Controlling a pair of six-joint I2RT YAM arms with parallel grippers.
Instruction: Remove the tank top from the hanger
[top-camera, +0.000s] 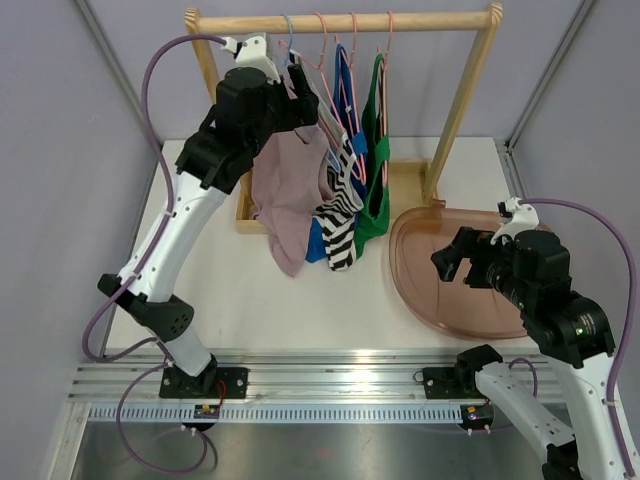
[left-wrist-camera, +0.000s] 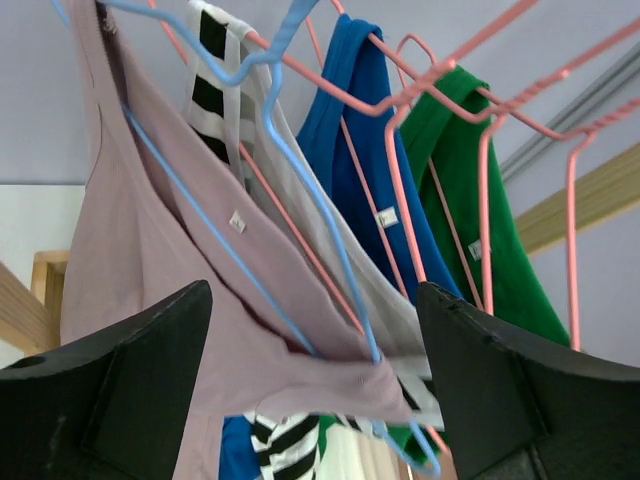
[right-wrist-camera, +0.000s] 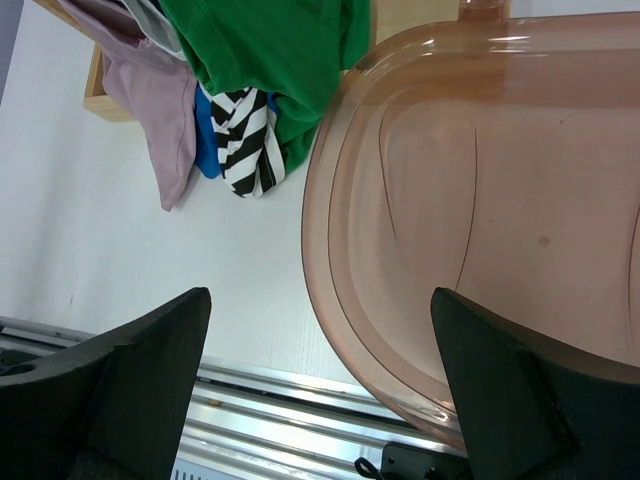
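A mauve tank top (top-camera: 287, 190) hangs on a blue hanger (left-wrist-camera: 300, 200) at the left end of the wooden rack (top-camera: 340, 22). In the left wrist view the mauve top (left-wrist-camera: 150, 260) has one strap bunched near the hanger's lower corner. My left gripper (top-camera: 300, 95) is open, up by the hanger's left shoulder, its fingers (left-wrist-camera: 130, 390) either side of the fabric without closing on it. My right gripper (top-camera: 452, 262) is open and empty above the brown tray (top-camera: 450, 290), away from the clothes.
Striped (top-camera: 342, 215), blue (top-camera: 348, 110) and green (top-camera: 378, 170) tops hang on pink hangers (left-wrist-camera: 480, 150) to the right of the mauve one. The rack's wooden base (top-camera: 250, 215) lies on the white table. The metal rail (top-camera: 330, 375) runs along the near edge.
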